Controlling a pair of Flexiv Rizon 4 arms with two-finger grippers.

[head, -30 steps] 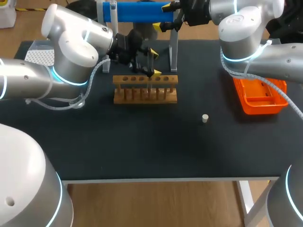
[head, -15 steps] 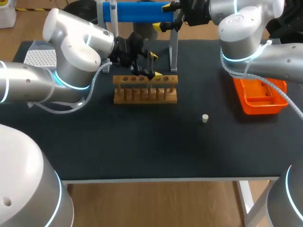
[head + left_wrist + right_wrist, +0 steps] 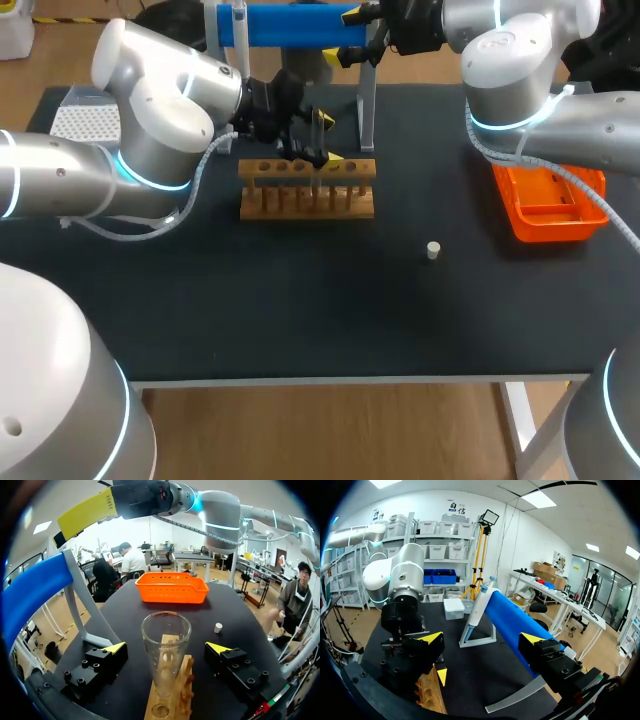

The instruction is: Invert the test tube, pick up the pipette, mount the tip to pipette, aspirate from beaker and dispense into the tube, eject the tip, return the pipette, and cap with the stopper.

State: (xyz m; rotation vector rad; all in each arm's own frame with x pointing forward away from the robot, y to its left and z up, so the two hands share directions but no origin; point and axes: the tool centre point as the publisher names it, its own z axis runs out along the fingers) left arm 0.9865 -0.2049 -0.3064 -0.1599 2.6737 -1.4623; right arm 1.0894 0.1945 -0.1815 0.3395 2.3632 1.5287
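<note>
Left gripper (image 3: 166, 648) wide open; test tube (image 3: 165, 655) upright between 2 fingers (image 3: 116, 648) (no contact).

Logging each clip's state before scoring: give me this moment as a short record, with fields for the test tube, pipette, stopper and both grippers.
test tube: standing in the wooden rack, open end up, not capped
left gripper: open, one finger on each side of the test tube, neither touching it
pipette: white and light blue, hanging upright on its stand at the back of the table
right gripper: open, near the right end of the pipette's stand, not shut on it
stopper: white, alone on the table, to the right of the wooden rack and nearer the front edge
orange basket: at the table's right side
</note>
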